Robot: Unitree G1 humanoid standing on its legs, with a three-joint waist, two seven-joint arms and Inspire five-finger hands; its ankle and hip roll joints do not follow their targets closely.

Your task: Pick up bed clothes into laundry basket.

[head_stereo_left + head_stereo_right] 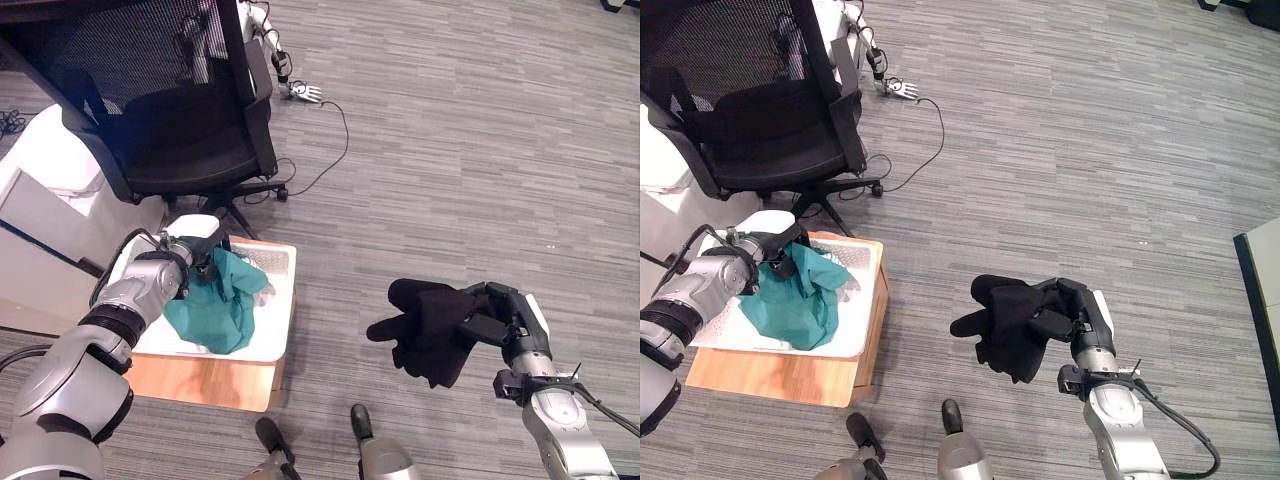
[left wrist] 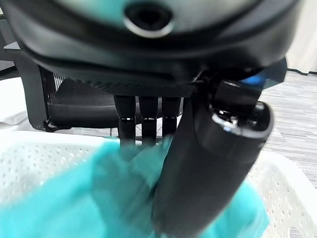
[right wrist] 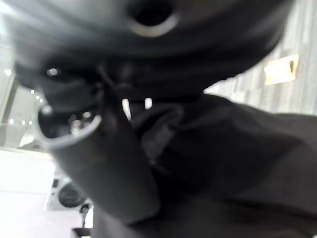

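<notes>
Two garments in play; teal cloth (image 1: pixel 218 303) at lower left of the head view, draped half inside the white laundry basket (image 1: pixel 279 262), which sits on a wooden board (image 1: pixel 205 381); left hand (image 1: pixel 192 258) has fingers and thumb opening over the cloth's upper edge. Black garment (image 1: pixel 1012 318) hangs lower right of centre, pinched in the right hand (image 1: pixel 1072 315), well apart from the basket, over grey floor (image 1: pixel 470 150). Black office chair (image 1: pixel 165 90) upper left.

Judgement: let the teal go only once its bulk is past the rim, so it cannot slide out; then carry the black piece across high enough for its hanging tail to clear the near wall.
</notes>
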